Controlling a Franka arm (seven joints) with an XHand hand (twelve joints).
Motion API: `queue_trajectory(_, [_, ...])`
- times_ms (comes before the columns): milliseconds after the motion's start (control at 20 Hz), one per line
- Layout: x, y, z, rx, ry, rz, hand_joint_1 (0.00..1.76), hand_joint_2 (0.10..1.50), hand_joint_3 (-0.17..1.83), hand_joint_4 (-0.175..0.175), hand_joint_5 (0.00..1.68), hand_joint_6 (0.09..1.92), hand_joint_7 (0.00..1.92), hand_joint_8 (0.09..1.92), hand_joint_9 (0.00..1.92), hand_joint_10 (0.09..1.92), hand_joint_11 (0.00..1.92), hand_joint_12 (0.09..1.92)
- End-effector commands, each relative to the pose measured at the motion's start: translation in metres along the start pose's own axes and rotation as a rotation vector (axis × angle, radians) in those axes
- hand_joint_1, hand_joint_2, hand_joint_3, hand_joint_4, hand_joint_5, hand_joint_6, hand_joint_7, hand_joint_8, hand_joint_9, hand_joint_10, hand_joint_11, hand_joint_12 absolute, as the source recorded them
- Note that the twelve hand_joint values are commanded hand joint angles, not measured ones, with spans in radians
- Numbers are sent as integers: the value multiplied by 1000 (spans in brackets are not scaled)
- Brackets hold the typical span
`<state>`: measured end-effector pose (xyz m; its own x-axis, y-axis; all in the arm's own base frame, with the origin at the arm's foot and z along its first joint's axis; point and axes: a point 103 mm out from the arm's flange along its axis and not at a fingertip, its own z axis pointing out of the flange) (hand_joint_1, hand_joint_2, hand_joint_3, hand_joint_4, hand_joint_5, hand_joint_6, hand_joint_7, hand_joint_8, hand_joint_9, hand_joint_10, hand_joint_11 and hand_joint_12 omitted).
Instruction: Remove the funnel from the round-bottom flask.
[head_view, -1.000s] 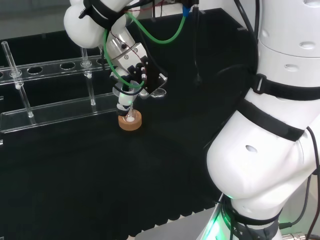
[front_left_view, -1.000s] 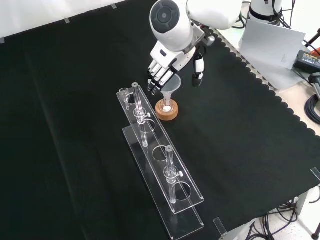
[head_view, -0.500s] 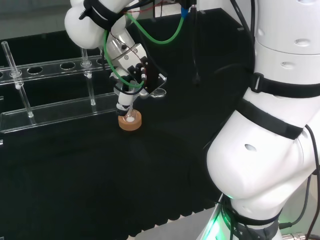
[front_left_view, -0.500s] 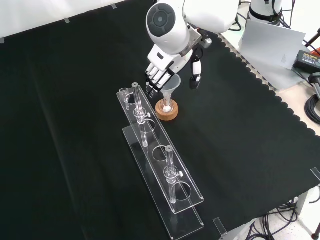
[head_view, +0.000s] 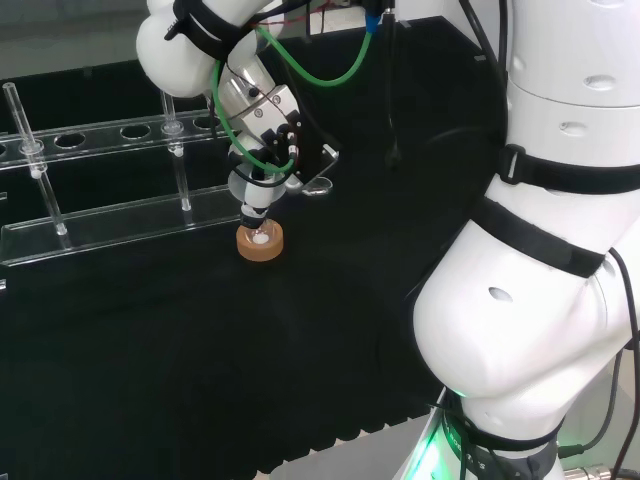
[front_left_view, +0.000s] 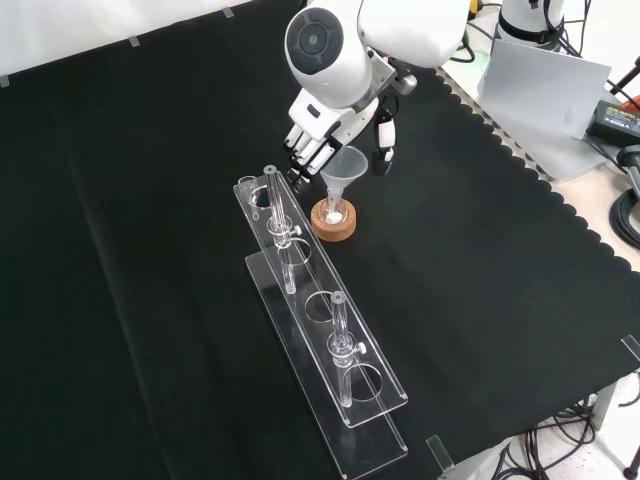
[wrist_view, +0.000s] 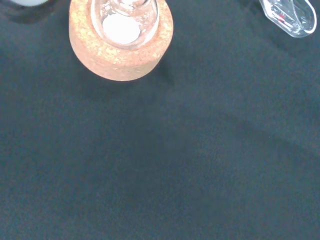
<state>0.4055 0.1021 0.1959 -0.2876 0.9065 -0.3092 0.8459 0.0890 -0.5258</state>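
While the funnel sits in the round-bottom flask on its cork ring, we see the hand above it. Its fingers hang relaxed beside the funnel's rim, grasping nothing.

Front view: funnel in flask on cork ring, right of rack.

White rounded arm links, black bands, green cable, black-and-white fingers
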Motion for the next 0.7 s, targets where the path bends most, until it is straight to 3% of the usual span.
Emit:
queue_trajectory(50, [-2, 0, 3, -8, -4, 8, 715, 682, 336, -11, 257, 87, 0, 593, 412, 702, 301, 1440])
queue_trajectory(700, [-2, 5, 8, -64, -13, 16, 768, 707, 420, -20, 310, 87, 54, 678, 506, 657, 353, 1400])
